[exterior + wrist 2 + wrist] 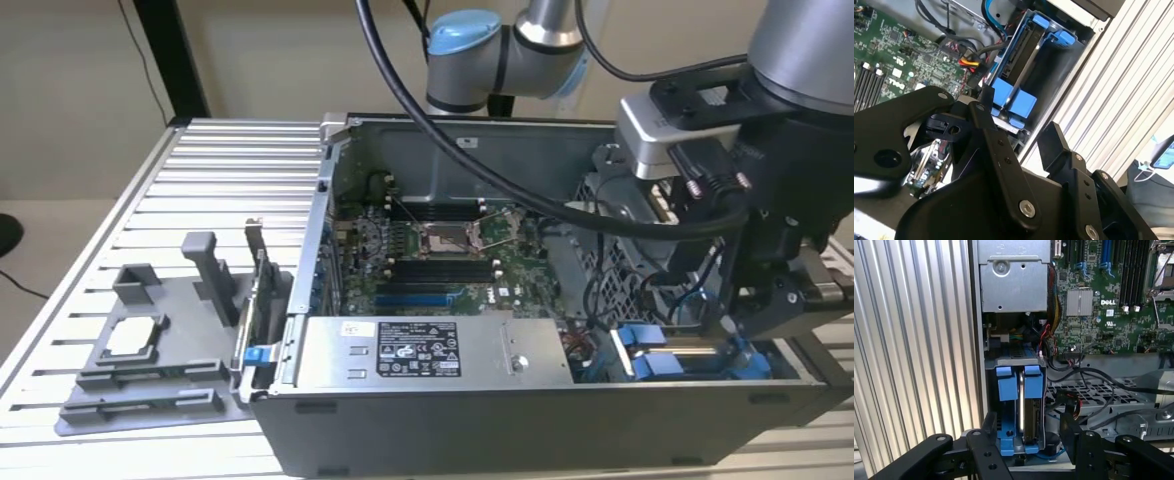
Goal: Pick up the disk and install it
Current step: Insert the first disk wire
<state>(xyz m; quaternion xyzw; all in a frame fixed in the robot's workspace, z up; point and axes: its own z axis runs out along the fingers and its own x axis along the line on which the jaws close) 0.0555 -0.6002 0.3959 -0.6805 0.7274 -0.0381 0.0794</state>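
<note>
Nearest, the fingers are spread astride the disk, which stands on edge in its bay. Seating it well probably needs square, even pressure without tilt; loose cables lie just beyond.

The exterior view looks steeply down into the open computer case from above its near wall, at middle distance, with my arm at 2 o'clock. Both wrist views peer close past my gripper from opposite sides, sharing the disk and the motherboard.
</note>
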